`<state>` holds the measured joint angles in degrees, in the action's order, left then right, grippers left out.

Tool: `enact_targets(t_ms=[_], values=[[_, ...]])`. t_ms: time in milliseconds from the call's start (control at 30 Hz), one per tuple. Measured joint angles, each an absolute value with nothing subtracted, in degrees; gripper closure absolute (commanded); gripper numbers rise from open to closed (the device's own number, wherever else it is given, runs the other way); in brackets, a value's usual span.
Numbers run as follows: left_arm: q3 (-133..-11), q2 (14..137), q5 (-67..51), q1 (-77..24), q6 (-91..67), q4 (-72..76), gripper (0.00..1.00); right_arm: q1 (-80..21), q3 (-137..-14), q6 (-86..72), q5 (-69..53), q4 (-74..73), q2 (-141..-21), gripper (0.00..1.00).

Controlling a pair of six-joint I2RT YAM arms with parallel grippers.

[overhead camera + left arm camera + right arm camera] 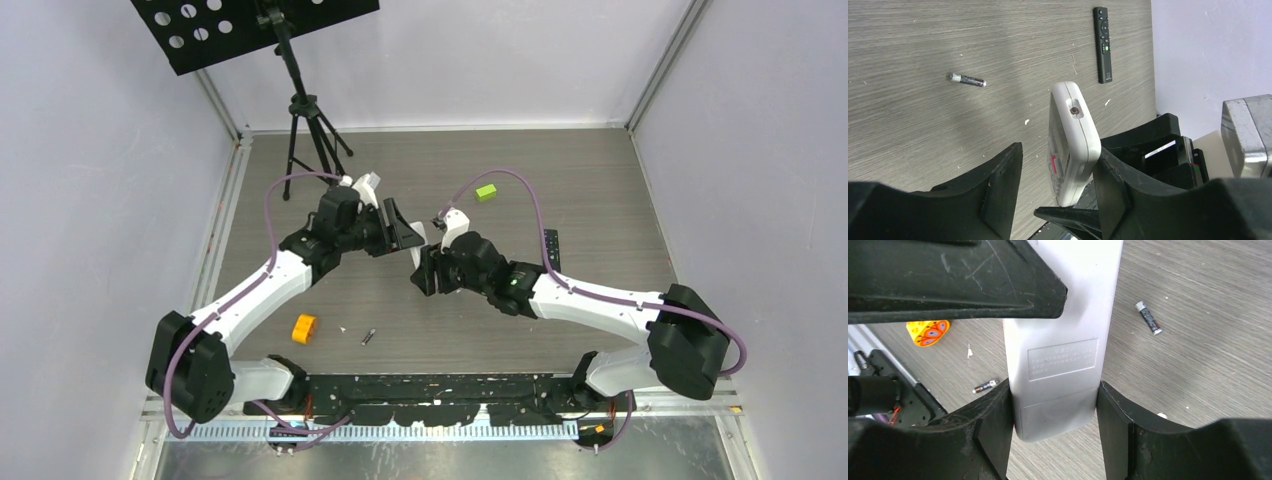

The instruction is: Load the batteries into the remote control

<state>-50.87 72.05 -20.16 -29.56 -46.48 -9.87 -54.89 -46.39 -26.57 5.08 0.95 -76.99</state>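
Grey wood-grain table, pale walls on three sides.

- Your right hand is clamped on the white plastic remote control. Both fingers press flat on its narrow sides at the end nearest the wrist, and the labelled back faces that camera.
- Your left hand stands spread around the remote's other end. One finger touches its edge and the table shows through the gap at the other, so nothing squeezes from that side.
- Slim dark batteries with pale ends lie loose on the table beneath the hands, one off to either side of the right hand and well apart.

Handling, my read:
- The remote is light and stiff with a smooth shell, so it is apt to twist in a side grip. Hold it by the long edges, clear of the battery door.
- The batteries are tiny, hard and ready to roll. Pinch one across its middle.

Views:
- Only the right wrist shows the remote's back and the door seam, which looks shut; it also shows an orange block off to one side.
- Only the left wrist shows the remote's end face with its small dark lens; it also shows a slim black remote lying far beyond the fingers.
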Motion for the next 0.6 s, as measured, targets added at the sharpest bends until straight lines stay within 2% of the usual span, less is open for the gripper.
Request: enact_targets(t_ms=[233, 367, 400, 433, 500, 533, 600], values=[[-50.87, 75.24, -24.18, -29.56, -48.03, -9.58, 0.53, -55.88, -46.44, -23.18, 8.16, 0.27, -77.38, 0.8], [-50.87, 77.54, -26.55, -29.58, -49.93, -8.21, 0.75, -56.53, -46.44, -21.85, 8.64, 0.08, -77.73, 0.79], [-50.85, 78.0, -27.11, -29.61, -50.37, -7.6, 0.82, -56.64, -46.44, -21.65, 8.71, 0.03, -77.76, 0.76], [-50.83, 78.32, -26.98, -29.61, -50.17, -7.38, 0.89, -56.73, -46.44, -21.19, 9.28, -0.25, -77.78, 0.69], [-50.7, 78.81, -27.07, -29.61, -51.18, -7.29, 1.0, -56.8, -46.44, -20.43, 10.28, -0.67, -77.82, 0.46], [-50.63, 78.94, -27.03, -29.61, -51.59, -7.29, 1.0, -56.88, -46.44, -20.27, 10.68, -0.86, -77.91, 0.37], [-50.52, 78.96, -26.79, -29.63, -51.59, -7.29, 1.0, -56.95, -46.44, -20.45, 11.16, -1.3, -77.82, 0.25]])
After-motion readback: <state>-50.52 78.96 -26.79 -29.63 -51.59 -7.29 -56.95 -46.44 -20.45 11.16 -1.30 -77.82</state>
